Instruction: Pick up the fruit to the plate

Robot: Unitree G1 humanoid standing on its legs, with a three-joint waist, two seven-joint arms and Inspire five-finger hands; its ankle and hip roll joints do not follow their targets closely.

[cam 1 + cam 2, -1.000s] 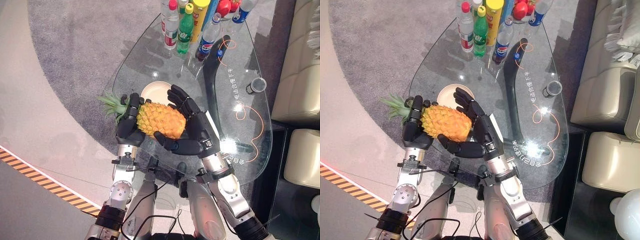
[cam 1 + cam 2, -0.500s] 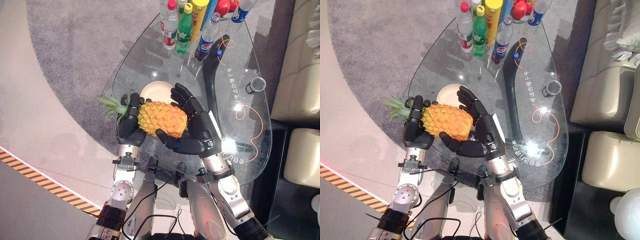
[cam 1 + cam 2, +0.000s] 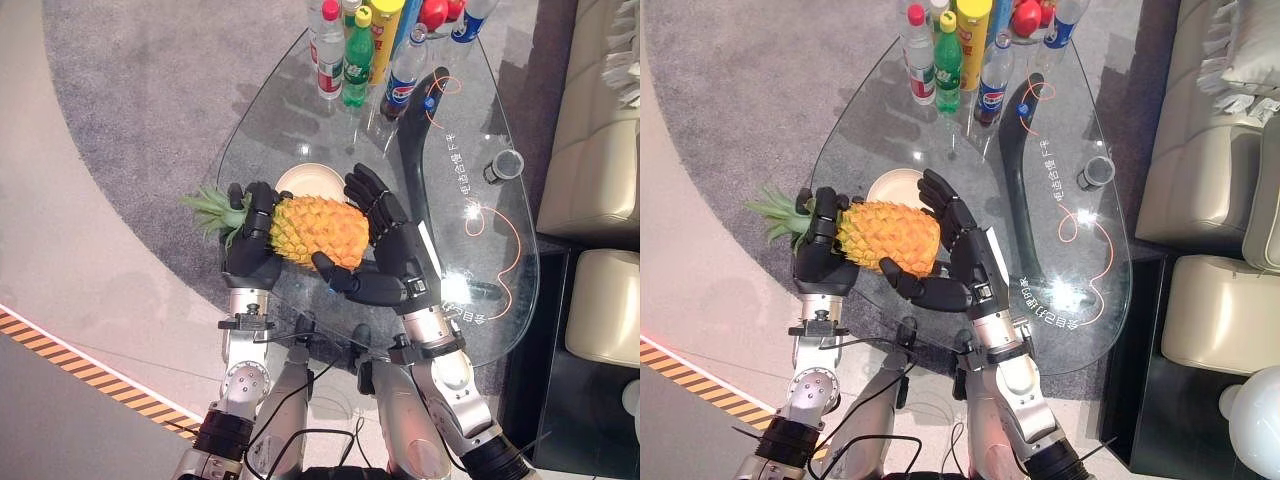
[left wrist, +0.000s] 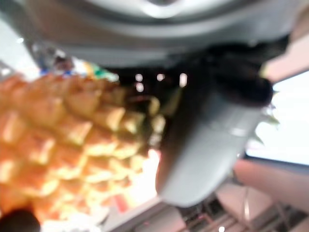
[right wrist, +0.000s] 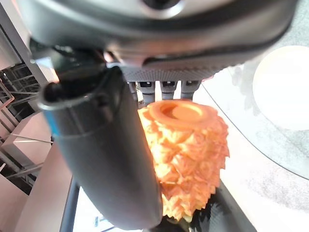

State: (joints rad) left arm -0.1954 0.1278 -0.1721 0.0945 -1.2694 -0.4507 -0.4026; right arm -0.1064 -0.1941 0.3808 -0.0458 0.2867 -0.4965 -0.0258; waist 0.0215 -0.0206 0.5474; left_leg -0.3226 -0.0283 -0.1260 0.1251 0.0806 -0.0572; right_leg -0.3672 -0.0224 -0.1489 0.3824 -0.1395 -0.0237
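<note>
We hold the pineapple (image 3: 312, 229) between both hands above the near part of the glass surface (image 3: 500, 290), lying sideways with its green crown pointing out past the surface's left edge. Our left hand (image 3: 250, 250) grips the crown end, fingers curled over the top of the fruit. Our right hand (image 3: 385, 265) cups the base end, fingers spread up behind the fruit and thumb reaching over its near side; in the right wrist view the flat cut base (image 5: 183, 112) sits against the fingers. Just beyond the pineapple, a cream plate (image 3: 305, 180) rests on the surface, partly hidden by the fruit. Farther right stands a small dark cup (image 3: 503, 166). At the far end stands a cluster of bottles (image 3: 360, 55).
</note>
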